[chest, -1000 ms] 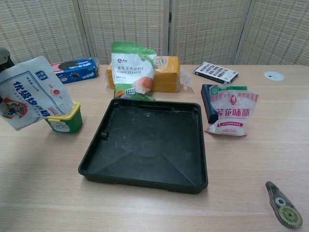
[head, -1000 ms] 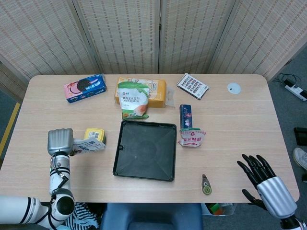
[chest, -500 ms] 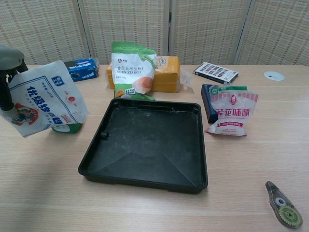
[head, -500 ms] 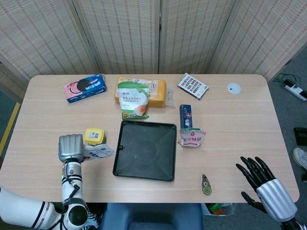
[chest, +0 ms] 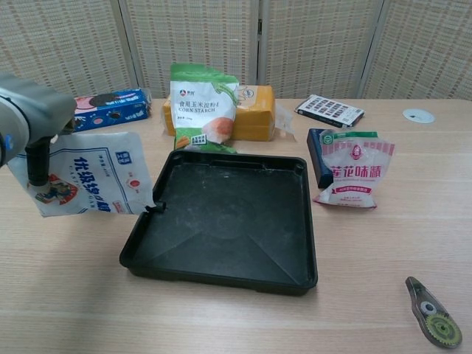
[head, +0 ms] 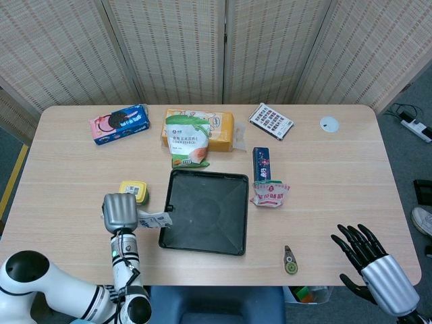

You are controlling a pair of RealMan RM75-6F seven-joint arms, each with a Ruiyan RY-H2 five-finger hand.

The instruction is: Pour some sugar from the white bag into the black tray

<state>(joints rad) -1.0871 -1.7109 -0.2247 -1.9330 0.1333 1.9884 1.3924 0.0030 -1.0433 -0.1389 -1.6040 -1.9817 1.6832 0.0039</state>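
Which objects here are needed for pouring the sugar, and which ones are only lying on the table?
Needed: white sugar bag, held by the left hand; black tray.

Lying about: corn starch bag, cookie box, yellow tub, pink-printed bag, calculator, correction tape.

Tabletop (head: 324,182): black tray (head: 206,211) at centre. Left hand (head: 120,211) holds white bag (head: 152,219) at tray's left edge. Yellow tub (head: 134,191) just beyond. Right hand (head: 371,256) at near right, fingers spread, holding nothing.
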